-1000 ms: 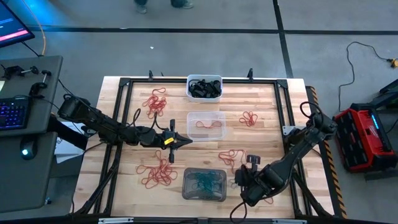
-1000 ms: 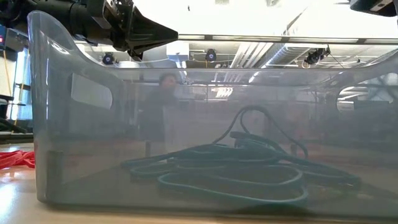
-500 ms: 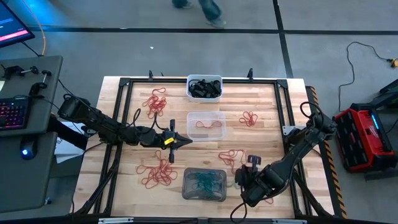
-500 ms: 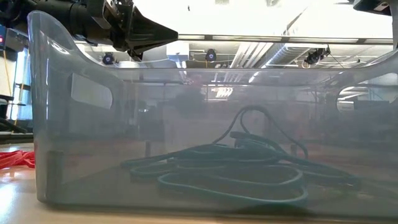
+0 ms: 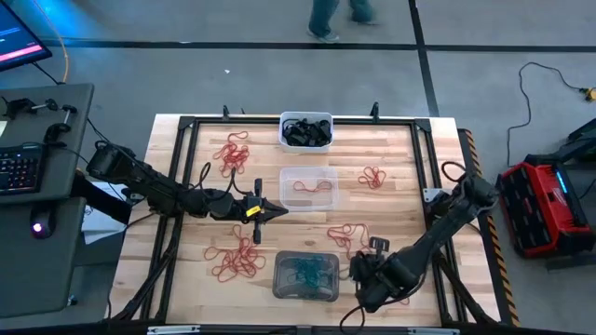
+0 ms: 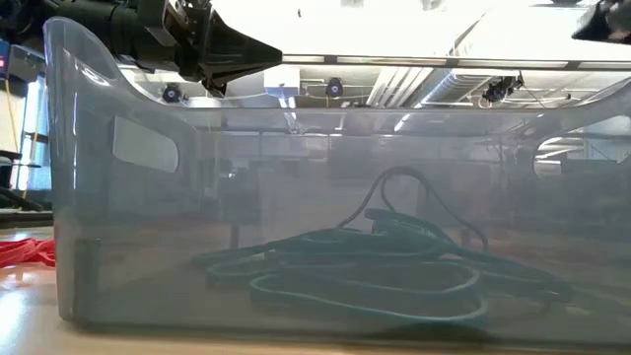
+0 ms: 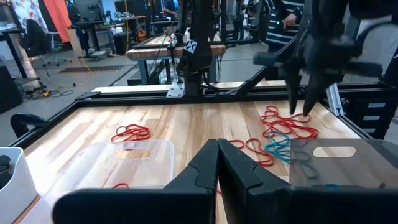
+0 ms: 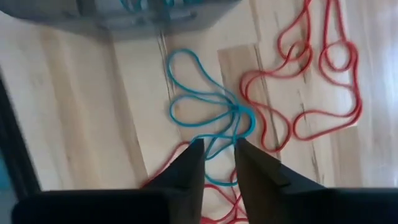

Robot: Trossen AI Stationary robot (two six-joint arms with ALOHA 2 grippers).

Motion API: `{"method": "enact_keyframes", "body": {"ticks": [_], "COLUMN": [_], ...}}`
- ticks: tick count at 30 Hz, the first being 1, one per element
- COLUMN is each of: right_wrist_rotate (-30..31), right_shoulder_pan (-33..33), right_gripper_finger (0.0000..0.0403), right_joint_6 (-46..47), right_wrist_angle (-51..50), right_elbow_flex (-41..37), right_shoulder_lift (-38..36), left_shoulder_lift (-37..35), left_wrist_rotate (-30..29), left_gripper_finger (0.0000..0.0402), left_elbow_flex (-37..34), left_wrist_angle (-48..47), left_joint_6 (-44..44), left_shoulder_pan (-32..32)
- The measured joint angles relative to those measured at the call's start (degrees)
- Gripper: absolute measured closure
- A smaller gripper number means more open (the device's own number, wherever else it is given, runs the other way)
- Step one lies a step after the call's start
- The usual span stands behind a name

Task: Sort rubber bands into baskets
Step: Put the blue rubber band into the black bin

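Your left hand [image 5: 277, 212] hangs over the desk's [image 5: 400, 149] middle, fingers pressed together on nothing. The grey basket [image 5: 306, 276] sits at the near edge. Beside it your right hand [image 8: 215, 163], fingers slightly spread, hovers over a teal rubber band [image 8: 208, 109] among red rubber bands [image 8: 323, 81].

We see the left arm reaching in from nine o'clock, stretched low and nearly level toward the middle, its left pincer [image 5: 270, 212] with both fingers pressed together into a point aimed at three o'clock. The right arm comes from three o'clock, folds at the elbow and bends down toward five o'clock. Its right pincer [image 8: 214, 163] points downward, the two fingers [image 8: 186, 168] parted by a narrow gap.
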Motion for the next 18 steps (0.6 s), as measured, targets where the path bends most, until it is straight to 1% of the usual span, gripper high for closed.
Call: {"method": "enact_keyframes", "body": {"ticks": [3,6,8,12,18], "right_wrist_rotate": [-1.31,-2.25,-3.70,-4.33,-6.61], "right_shoulder_pan": [-0.74,-1.24,-1.51,-1.60,-2.44], "right_gripper_finger": [0.0300,0.0297,0.0303,0.0320,0.0336], "right_joint_6": [-0.76,-2.67,-3.31,-7.39,-11.19], "right_wrist_angle": [-0.97,-0.11,1.11,7.74,14.27], "right_elbow_flex": [-0.40,-4.01,-7.11,-12.76,-18.52], "right_shoulder_lift": [1.88,1.68,0.86,-0.94,-1.31], "left_shoulder_lift": [0.00,0.00,0.00,0.00,0.00], "left_wrist_rotate": [-0.01,-0.01,0.01,0.01,0.01], "left_gripper_finger": [0.0402,0.0402,0.0401,0.0401,0.0401], "left_elbow_flex": [0.00,0.00,0.00,0.00,0.00], "left_wrist_angle": [0.00,0.04,0.03,-0.02,0.02], "left_joint_6": [0.03,0.04,0.03,-0.01,-0.01], "left_shoulder_pan": [-0.01,0.00,0.00,0.00,0.00]}}
